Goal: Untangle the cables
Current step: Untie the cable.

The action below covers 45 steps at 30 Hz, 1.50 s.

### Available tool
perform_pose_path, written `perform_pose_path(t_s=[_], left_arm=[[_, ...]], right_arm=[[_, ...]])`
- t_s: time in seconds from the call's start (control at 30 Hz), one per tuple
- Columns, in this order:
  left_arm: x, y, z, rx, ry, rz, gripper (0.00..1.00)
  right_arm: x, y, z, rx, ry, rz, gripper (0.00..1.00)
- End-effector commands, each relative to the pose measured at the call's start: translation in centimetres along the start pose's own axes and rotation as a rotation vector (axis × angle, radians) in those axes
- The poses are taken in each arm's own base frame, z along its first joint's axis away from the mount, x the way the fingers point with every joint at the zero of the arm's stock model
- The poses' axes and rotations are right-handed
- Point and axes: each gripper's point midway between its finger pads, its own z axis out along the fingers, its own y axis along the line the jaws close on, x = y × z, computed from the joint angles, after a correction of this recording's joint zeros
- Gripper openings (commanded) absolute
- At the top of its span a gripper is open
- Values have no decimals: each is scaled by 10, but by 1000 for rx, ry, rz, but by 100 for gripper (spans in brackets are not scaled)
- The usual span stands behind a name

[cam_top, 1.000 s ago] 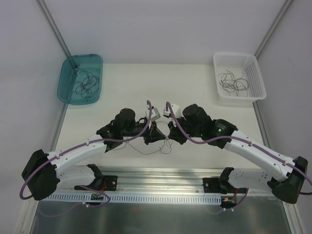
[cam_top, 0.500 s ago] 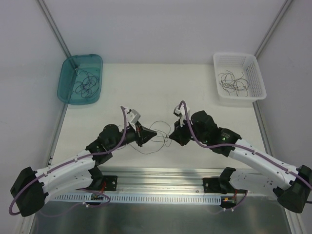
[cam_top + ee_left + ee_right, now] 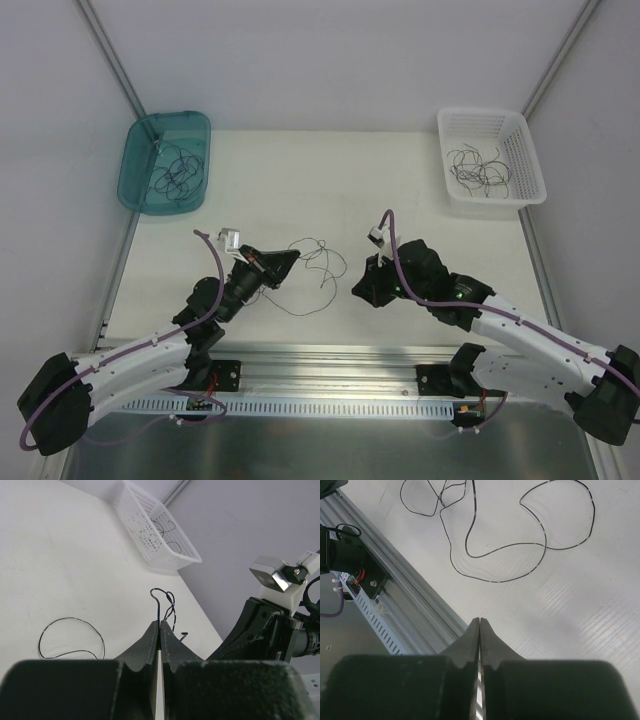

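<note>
Cables (image 3: pixel 316 258) seemingly between the closed left gripper's (image 3: pixel 159 626) tips, apart from the closed, empty right gripper (image 3: pixel 479 623).

- Cables (image 3: pixel 318 243): hair-thin dark strands in loose open loops, spread on the table (image 3: pixel 400 200) near its middle, one end pinched in the closed left gripper (image 3: pixel 292 256).
- More cables lie curled in the teal bin (image 3: pixel 130 172) and the white basket (image 3: pixel 531 165).
</note>
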Motion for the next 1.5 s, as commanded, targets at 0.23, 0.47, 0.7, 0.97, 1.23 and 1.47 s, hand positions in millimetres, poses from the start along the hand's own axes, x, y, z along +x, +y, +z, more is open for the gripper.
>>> perform_pose_path(t_s=[0.23, 0.47, 0.7, 0.97, 1.23, 1.47], left_arm=[[4, -64, 7, 308, 125, 219, 0], [12, -80, 1, 417, 187, 300, 0], [9, -86, 0, 439, 174, 300, 0], [0, -89, -2, 444, 129, 296, 0], [-6, -91, -4, 454, 90, 286, 0], [-4, -93, -4, 471, 92, 280, 0]], right_arm=[[-62, 6, -26, 15, -112, -50, 39], [-94, 14, -35, -89, -133, -18, 40], [-102, 27, -28, -202, -150, 53, 38], [-91, 26, -18, -234, -136, 94, 29], [-90, 32, -13, -292, -151, 120, 28], [-97, 39, -13, -338, -184, 107, 21]])
